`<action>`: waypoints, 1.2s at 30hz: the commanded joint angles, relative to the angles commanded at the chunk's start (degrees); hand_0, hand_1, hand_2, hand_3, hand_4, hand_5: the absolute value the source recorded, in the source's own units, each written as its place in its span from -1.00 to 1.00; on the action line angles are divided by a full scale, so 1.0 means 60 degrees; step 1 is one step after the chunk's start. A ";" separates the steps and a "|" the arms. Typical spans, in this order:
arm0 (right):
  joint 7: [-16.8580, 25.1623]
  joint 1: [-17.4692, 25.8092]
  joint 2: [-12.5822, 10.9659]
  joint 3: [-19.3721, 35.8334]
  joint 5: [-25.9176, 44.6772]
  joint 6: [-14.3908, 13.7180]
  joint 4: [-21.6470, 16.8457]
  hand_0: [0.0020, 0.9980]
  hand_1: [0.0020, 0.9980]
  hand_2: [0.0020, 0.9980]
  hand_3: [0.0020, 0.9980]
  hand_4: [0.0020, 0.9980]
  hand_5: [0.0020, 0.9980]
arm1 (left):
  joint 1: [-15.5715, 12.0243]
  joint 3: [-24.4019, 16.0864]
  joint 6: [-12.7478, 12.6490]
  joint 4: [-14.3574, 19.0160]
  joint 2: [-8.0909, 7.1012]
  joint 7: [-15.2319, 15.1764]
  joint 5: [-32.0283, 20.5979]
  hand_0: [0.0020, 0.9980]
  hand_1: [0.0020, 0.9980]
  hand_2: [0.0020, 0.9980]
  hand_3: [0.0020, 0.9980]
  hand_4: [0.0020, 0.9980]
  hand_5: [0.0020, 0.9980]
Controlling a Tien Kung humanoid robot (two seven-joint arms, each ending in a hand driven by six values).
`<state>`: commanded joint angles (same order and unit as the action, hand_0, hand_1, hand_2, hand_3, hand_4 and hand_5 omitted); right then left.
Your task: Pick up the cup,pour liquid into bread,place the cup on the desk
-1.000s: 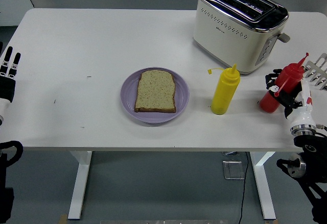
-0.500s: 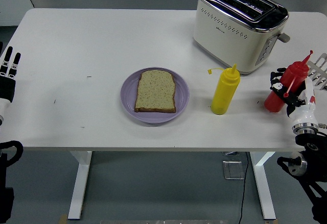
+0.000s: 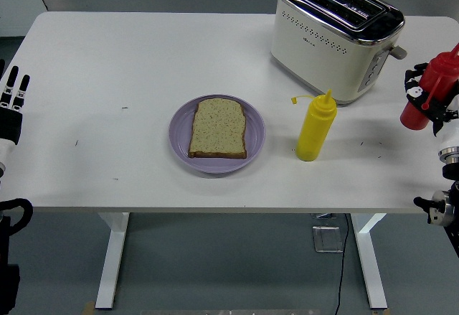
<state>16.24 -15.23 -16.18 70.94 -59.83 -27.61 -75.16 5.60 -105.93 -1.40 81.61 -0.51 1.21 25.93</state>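
A white rectangular table (image 3: 143,64) carries a cream and chrome two-slot toaster (image 3: 333,39) at its far right. Left of centre lies a round lilac plate (image 3: 179,137) bearing a slice of brown bread (image 3: 218,128). A yellow plastic squeeze bottle (image 3: 316,127) stands upright beside it. At the right edge, the right hand (image 3: 430,103) clasps a red squeeze bottle (image 3: 429,89), its long axis tilted, nozzle pointing up-right. The left hand (image 3: 11,107) rests at the left edge, fingers straight.

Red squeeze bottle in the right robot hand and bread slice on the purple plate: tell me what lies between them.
In the head view, only the yellow squeeze bottle stands between them, on bare white table.
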 joint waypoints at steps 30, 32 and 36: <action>-0.4732 -0.5106 -0.0747 -0.3856 -1.1509 0.1846 -0.0328 -0.75 -0.59 -0.41 -0.32 -0.23 -0.90 | -0.0048 -0.0179 -0.0021 -0.0005 0.0014 -0.0009 -0.0011 0.58 0.50 0.51 0.43 0.03 0.99; -0.4773 -0.5276 -0.0738 -0.3995 -1.1695 0.1922 -0.0328 -0.75 -0.59 -0.41 -0.32 -0.23 -0.90 | -0.0049 -0.0185 -0.0020 -0.0005 0.0014 -0.0010 -0.0012 0.58 0.50 0.51 0.43 0.03 0.99; -0.4873 -0.5527 -0.0743 -0.4134 -1.1695 0.2148 -0.0372 -0.76 -0.59 -0.41 -0.31 -0.24 -0.90 | -0.0047 -0.0187 -0.0017 -0.0005 0.0013 -0.0009 -0.0012 0.58 0.50 0.51 0.44 0.03 0.99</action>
<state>-13.00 -48.39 -20.64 46.14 -130.00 -14.72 -77.39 5.31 -107.05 -1.50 81.58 -0.44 1.15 25.86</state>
